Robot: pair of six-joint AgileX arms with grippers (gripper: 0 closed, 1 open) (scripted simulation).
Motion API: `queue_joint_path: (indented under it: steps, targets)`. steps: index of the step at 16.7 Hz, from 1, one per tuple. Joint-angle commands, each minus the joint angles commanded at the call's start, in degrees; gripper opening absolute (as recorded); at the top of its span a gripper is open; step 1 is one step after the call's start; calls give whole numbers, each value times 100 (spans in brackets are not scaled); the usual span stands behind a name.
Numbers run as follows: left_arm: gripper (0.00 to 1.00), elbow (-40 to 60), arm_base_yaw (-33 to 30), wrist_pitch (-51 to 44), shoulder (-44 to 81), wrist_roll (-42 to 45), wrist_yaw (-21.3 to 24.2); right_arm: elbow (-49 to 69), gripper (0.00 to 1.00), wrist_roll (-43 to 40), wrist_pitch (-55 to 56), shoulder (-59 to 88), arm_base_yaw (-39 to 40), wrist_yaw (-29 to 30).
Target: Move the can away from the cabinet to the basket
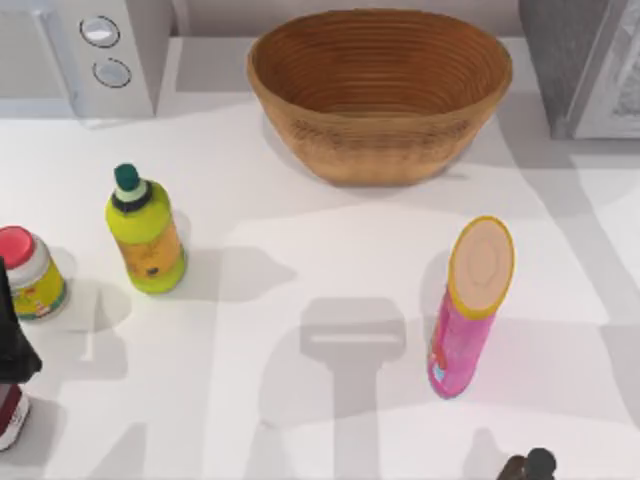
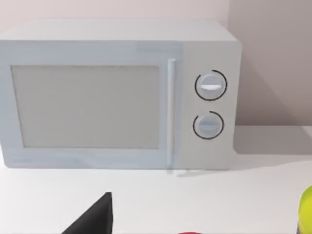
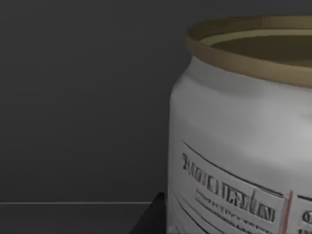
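Observation:
A dark red and white item stands at the table's left edge near the front, cut off by the frame. My left gripper (image 1: 12,352) is a dark shape right over and behind it, hiding its top. In the left wrist view one dark finger (image 2: 93,217) juts up from the bottom edge. The basket (image 1: 380,150), a wide brown wicker bowl, sits at the back centre with nothing in it. A thing with a round dark cap pokes in at the front right edge.
A green-yellow bottle (image 1: 146,232) and a red-lidded jar (image 1: 30,272) stand at the left. A tall pink tube (image 1: 470,305) stands right of centre. The microwave (image 1: 100,50) is back left, the grey cabinet (image 1: 585,60) back right. The dark right wrist view shows the can, whitish and lettered, close up.

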Motion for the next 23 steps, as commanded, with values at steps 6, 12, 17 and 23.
queue_joint_path:
  steps: [6,12,17,23]
  targets:
    - [100,0,0,0,0,0,0,0,0,0,0,0,0,0]
    - [100,0,0,0,0,0,0,-1,0,7,-4,-7,6,-2]
    - [100,0,0,0,0,0,0,64,0,-16,-627,-585,496,471]
    - [100,0,0,0,0,0,0,122,0,-3,-2080,-1934,1549,1509]
